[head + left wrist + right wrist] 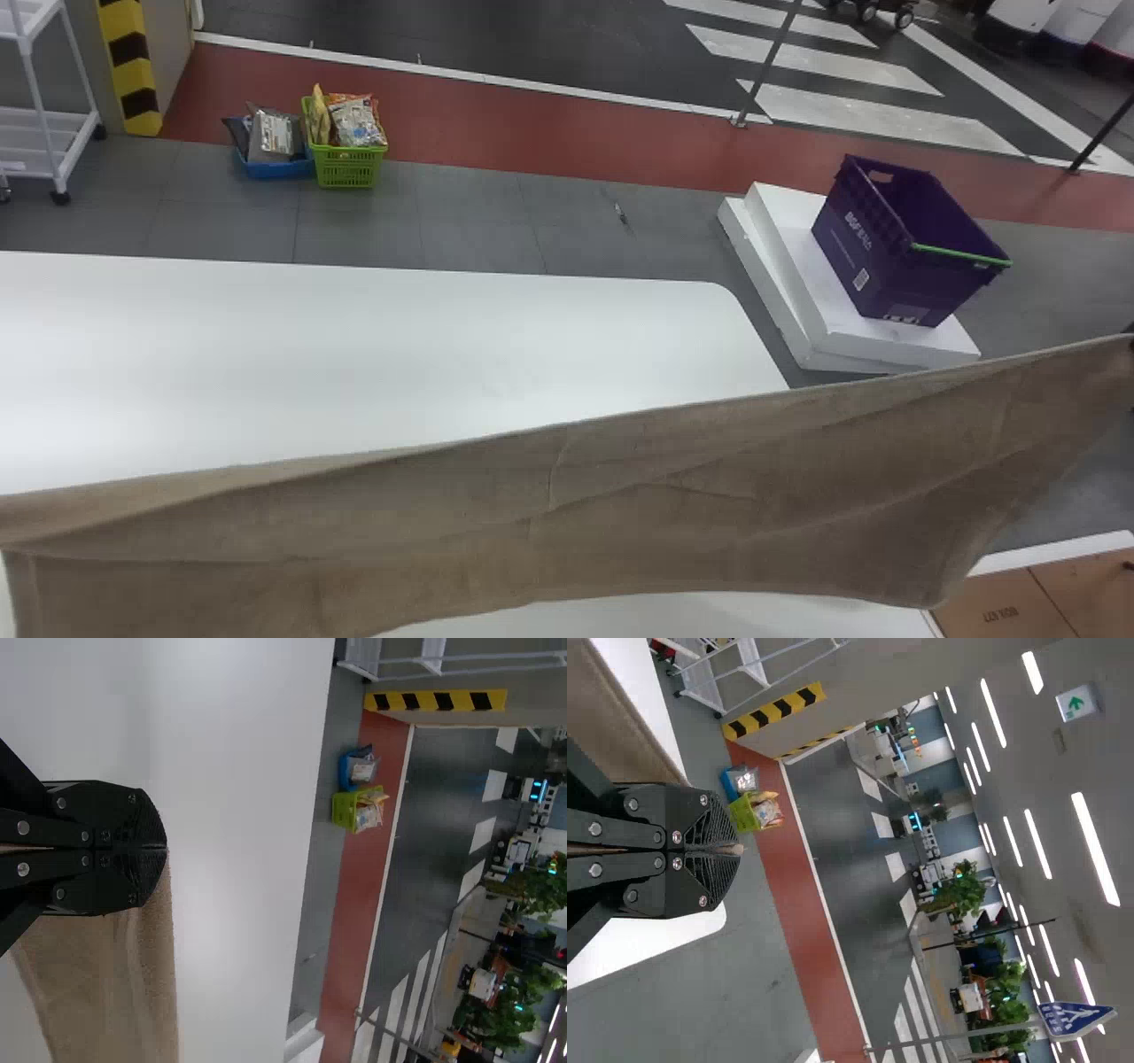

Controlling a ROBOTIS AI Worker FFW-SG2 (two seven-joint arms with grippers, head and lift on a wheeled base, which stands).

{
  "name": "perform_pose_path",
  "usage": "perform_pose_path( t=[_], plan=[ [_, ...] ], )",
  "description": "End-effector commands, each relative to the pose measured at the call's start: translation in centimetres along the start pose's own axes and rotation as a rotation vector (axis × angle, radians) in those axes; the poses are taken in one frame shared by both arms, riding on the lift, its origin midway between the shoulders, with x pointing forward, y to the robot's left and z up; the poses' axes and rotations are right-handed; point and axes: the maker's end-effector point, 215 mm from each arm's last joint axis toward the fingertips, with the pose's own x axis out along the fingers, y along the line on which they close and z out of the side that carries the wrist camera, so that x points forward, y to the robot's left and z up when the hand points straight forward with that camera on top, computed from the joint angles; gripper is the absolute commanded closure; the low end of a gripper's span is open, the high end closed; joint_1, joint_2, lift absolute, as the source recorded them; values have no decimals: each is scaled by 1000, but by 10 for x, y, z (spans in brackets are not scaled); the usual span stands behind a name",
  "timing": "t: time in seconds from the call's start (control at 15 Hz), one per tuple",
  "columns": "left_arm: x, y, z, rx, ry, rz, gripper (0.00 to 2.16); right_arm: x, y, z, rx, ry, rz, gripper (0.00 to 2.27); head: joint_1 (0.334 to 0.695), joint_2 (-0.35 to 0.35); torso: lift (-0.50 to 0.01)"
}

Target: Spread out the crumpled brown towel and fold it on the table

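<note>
Brown towel (620, 505) — purple crate (895, 279) beyond

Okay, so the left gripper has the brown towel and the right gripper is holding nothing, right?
Not quite. The right gripper isn't empty: the right wrist view shows its jaws shut on the towel. The left gripper does have it, as you say.

Over the white table (354, 346), the brown towel (576, 514) runs out of the head view at both sides and hides part of the tabletop beneath it. The table's own left end is cut off. Beyond the table, an object (620, 213) on the floor is too small to name, and a white rack (44, 97), beyond its left part, is cropped. Right of the table, a cardboard box (1001, 607) is cut off.
</note>
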Motion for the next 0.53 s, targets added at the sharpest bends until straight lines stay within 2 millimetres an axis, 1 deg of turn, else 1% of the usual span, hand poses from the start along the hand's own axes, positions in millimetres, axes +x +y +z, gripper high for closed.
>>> perform_pose_path(
  t=[0.0,0.2,0.27,0.33,0.4,0.47],
  plan=[
    [-5,4,6,-9,-17,-3,1440,-19,0,5,12,-24,4,1652,695,-350,-127],
    [-10,6,19,-9,-51,-10,1436,-46,0,14,23,-76,12,1652,695,-350,-127],
    [-9,5,23,-8,-60,-15,1436,-47,-3,9,32,-63,8,1652,695,-350,-127],
    [-8,5,25,-9,-60,-14,1436,-45,-10,-6,73,-37,2,1652,695,-350,-127],
    [-5,2,33,-1,-76,-14,1440,-34,-17,-29,126,2,-10,1652,695,-350,-127],
    [0,-5,34,6,-77,-20,1436,-21,-22,-47,161,38,-25,1652,695,-350,-127]
  ],
)
